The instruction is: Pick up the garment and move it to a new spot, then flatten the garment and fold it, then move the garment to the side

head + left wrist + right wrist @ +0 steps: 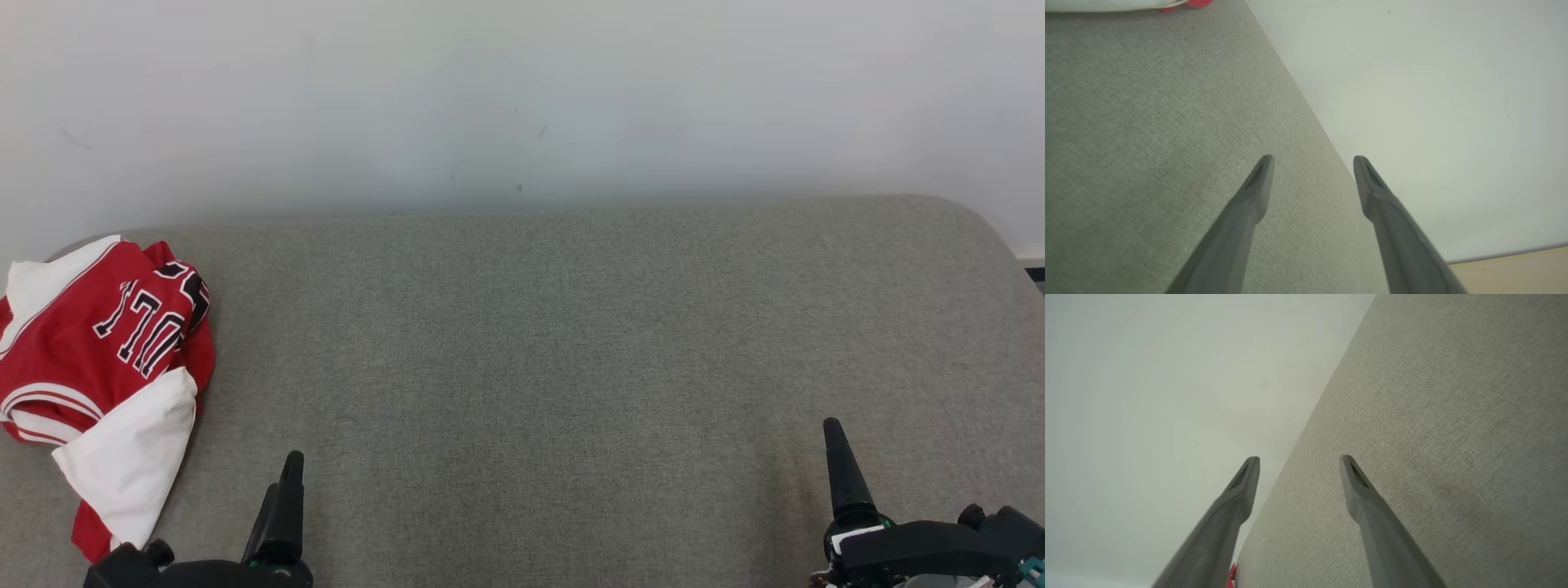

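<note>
The garment [106, 367] is a red and white jersey with black lettering, lying crumpled at the far left of the grey fabric surface [571, 343]. A sliver of it shows in the left wrist view [1184, 3] and in the right wrist view [1232, 573]. My left gripper [292, 465] stands at the near edge, just right of the garment and apart from it; its fingers [1257, 183] are spread open with nothing between them. My right gripper [834, 433] is at the near right, far from the garment, and is also open and empty [1299, 459].
A pale wall [522, 98] rises directly behind the grey surface. The surface's right end rounds off at the back corner [971, 216]. A light upright surface shows beside the wall in the left wrist view.
</note>
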Available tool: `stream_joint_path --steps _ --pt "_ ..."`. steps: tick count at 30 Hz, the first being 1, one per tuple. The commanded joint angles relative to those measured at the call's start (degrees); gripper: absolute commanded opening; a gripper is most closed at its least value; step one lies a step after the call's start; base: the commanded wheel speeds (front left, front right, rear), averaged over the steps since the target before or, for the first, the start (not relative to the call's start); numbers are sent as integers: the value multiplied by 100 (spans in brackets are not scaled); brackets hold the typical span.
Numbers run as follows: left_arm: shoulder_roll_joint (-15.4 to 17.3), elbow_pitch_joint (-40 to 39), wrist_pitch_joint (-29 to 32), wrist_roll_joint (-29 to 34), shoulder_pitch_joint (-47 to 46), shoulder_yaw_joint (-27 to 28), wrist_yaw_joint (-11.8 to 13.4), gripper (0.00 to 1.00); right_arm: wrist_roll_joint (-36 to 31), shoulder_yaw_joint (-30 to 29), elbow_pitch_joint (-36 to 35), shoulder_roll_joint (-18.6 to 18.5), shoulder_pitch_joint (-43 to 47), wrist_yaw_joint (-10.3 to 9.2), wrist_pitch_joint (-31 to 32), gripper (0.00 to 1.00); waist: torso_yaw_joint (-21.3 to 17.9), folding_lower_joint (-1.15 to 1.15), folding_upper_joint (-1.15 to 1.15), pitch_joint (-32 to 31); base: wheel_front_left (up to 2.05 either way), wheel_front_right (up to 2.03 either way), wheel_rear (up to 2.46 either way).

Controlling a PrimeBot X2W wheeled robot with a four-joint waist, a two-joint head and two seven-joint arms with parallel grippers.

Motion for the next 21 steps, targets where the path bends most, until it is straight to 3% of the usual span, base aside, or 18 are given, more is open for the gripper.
stream_joint_path --steps 1,11,21 --pt "26 -109 -60 280 -133 -34 33 100 -256 27 -81 -22 -117 15 -64 100 1 0 0 -2 0 0 0" --pt "29 -259 -258 1384 -39 -135 262 100 -1619 102 -37 -26 -125 18 -262 100 6 0 0 -17 0 0 0" --pt "34 -314 -436 2503 3 -251 444 100 -2566 146 15 -29 -151 20 -439 100 23 0 0 -23 0 0 0"
